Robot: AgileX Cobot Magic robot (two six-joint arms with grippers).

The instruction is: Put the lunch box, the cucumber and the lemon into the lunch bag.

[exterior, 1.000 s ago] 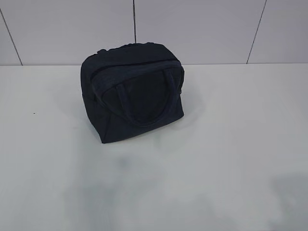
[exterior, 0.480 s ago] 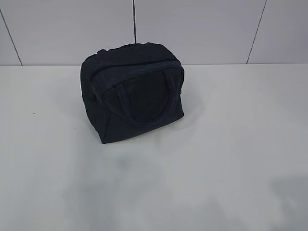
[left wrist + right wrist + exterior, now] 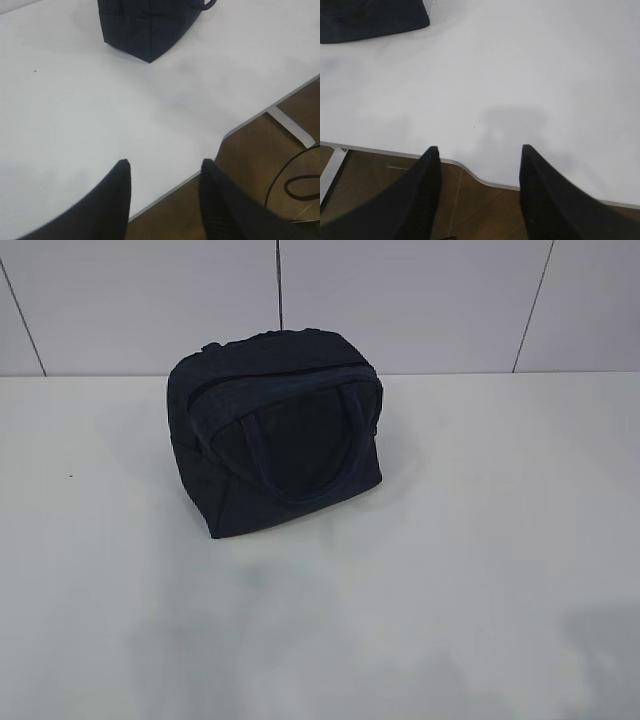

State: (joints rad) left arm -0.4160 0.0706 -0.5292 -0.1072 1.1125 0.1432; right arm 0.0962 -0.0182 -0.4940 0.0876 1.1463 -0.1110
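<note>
Your left gripper [image 3: 162, 167] hangs over the table's [image 3: 480, 540] near edge, jaws apart, nothing between them. The bag [image 3: 275, 430] sits upright toward the table's far edge, left of centre, its zipper shut, handle draped down the front. Your right gripper [image 3: 480, 152] also hangs over the near edge, jaws spread and empty.

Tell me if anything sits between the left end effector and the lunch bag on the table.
Nothing visible does. In the left wrist view only bare white table lies between the open left end effector and the lunch bag. The bag's top looks closed.
</note>
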